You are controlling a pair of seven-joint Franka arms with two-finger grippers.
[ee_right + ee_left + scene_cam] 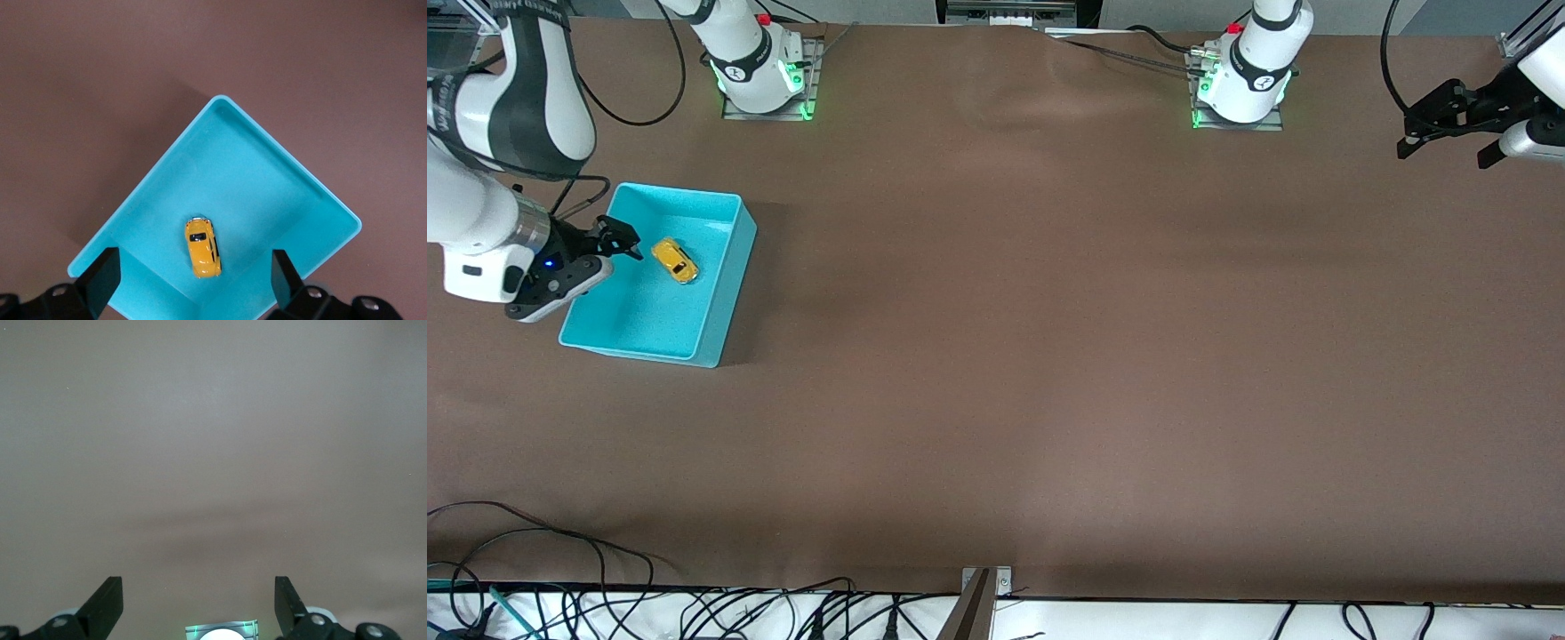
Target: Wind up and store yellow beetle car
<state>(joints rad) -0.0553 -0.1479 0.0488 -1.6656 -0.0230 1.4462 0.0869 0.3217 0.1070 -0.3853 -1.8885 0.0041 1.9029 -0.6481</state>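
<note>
The yellow beetle car [675,260] rests on its wheels on the floor of the turquoise bin [725,293], at the right arm's end of the table. In the right wrist view the yellow beetle car [203,247] lies free on the open floor of the turquoise bin [253,180], below and between the spread fingers. My right gripper [615,244] hovers open over the bin's edge and holds nothing. My left gripper [1445,153] waits open and empty above bare table at the left arm's end. In its own wrist view the left gripper [199,590] has only brown table under it.
The two arm bases [760,71] [1240,80] stand along the table's edge farthest from the front camera. Loose cables [605,613] and a metal bracket [983,596] run along the nearest edge. Brown table surface [1049,356] spreads between the bin and the left arm's end.
</note>
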